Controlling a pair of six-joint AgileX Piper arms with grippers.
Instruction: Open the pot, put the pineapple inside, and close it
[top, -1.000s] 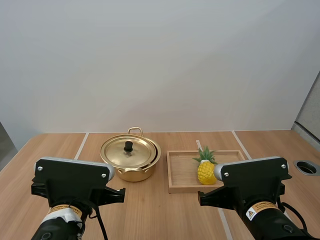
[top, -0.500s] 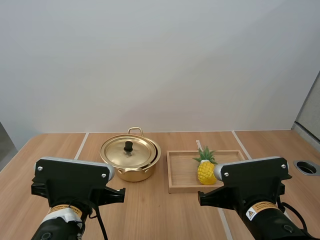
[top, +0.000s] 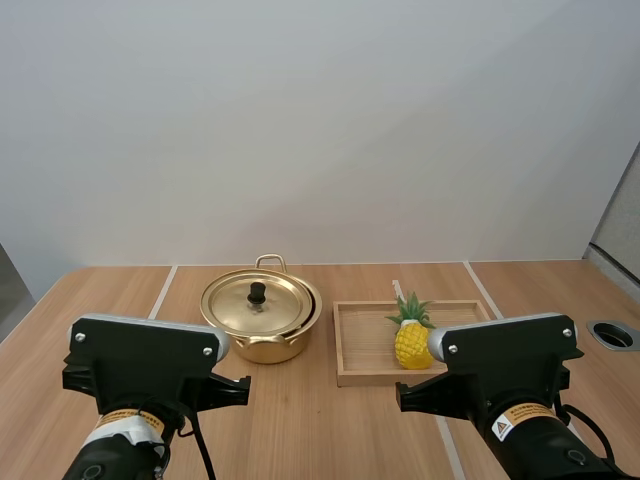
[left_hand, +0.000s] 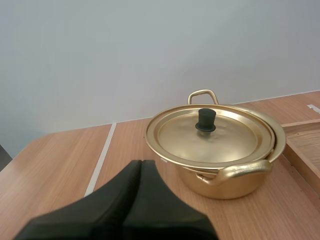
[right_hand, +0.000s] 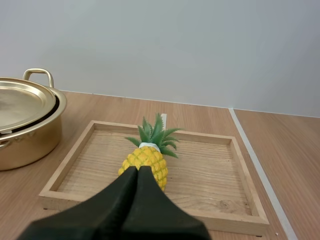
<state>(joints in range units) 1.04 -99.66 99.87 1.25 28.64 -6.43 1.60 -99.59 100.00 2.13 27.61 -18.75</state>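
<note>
Yellow warning sticker (top: 130, 421) on each arm (top: 145, 362); print unreadable

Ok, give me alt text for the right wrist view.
A yellow pineapple sits in a wooden tray on a table, just past the right gripper, which is shut on nothing. A lidded gold pot stands beside the tray.

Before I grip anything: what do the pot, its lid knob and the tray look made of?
The pot looks like thin gold-toned metal, shiny with soft reflections. The lid knob is matte black, probably plastic. The tray is pale wood with visible grain lines, apparently unvarnished.
</note>
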